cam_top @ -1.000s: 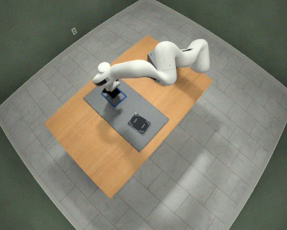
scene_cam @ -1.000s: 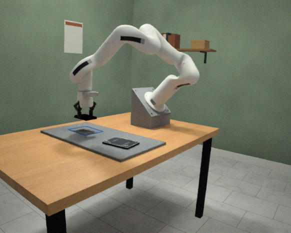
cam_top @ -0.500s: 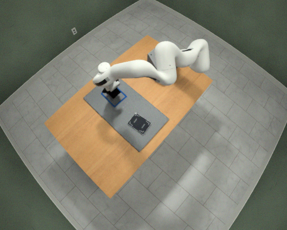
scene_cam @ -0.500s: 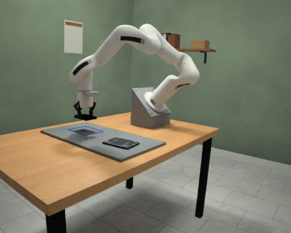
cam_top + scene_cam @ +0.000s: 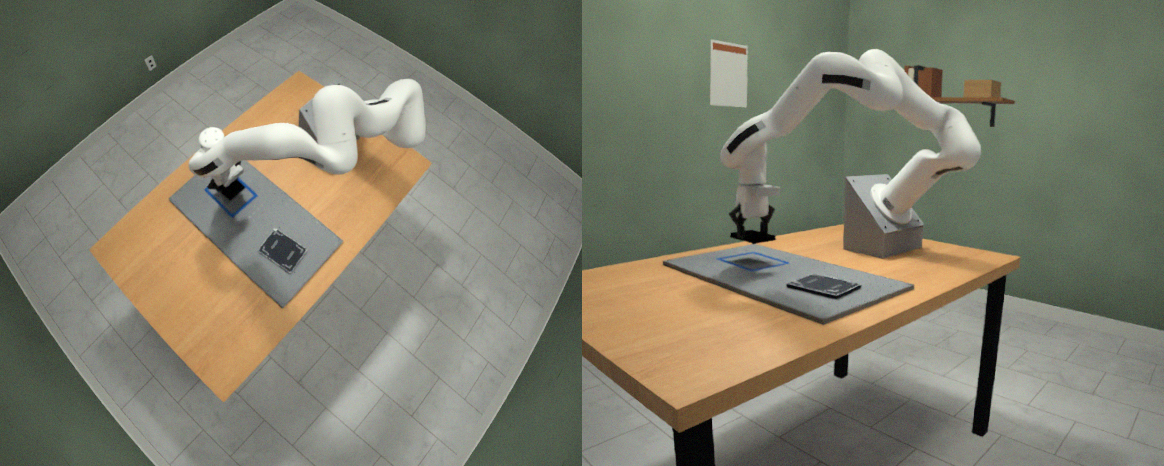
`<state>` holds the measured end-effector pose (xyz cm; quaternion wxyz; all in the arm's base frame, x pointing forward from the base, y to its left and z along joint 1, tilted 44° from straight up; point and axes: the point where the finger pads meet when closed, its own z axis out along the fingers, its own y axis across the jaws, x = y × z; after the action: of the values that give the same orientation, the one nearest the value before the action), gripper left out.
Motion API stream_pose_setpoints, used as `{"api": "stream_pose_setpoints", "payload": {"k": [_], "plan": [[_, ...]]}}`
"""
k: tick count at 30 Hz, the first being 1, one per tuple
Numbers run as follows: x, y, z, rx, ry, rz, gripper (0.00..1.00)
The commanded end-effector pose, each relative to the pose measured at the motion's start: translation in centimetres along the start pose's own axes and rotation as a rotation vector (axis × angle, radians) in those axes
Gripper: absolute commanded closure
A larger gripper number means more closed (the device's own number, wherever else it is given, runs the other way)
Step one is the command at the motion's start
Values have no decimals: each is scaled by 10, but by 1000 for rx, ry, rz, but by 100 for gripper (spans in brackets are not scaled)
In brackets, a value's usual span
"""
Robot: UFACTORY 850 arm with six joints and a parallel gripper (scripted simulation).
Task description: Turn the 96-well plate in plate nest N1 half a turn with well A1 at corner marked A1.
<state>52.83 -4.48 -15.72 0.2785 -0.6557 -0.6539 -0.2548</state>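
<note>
Gripper [image 5: 752, 226] clamped on dark 96-well plate [image 5: 752, 235], lifted above blue-outlined rectangle [image 5: 774, 258]; cut-off corner indiscernible, plate partly hidden under wrist from top.

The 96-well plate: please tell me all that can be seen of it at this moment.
The 96-well plate is a thin, flat, dark slab, held level in the air by the gripper, whose fingers are shut on its edges. It hangs above the blue-outlined rectangle on the grey mat, touching neither. The plate nest lies vacant. Wells and cut-off corner are too small to tell.
</note>
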Motion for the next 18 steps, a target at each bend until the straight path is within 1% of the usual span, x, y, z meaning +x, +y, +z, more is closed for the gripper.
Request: {"api": "stream_pose_setpoints", "payload": {"k": [1, 6, 18], "plan": [[0, 1, 9, -2, -1, -1, 100], [0, 1, 14, -2, -1, -1, 100], [0, 1, 34, -2, -1, -1, 100]]}}
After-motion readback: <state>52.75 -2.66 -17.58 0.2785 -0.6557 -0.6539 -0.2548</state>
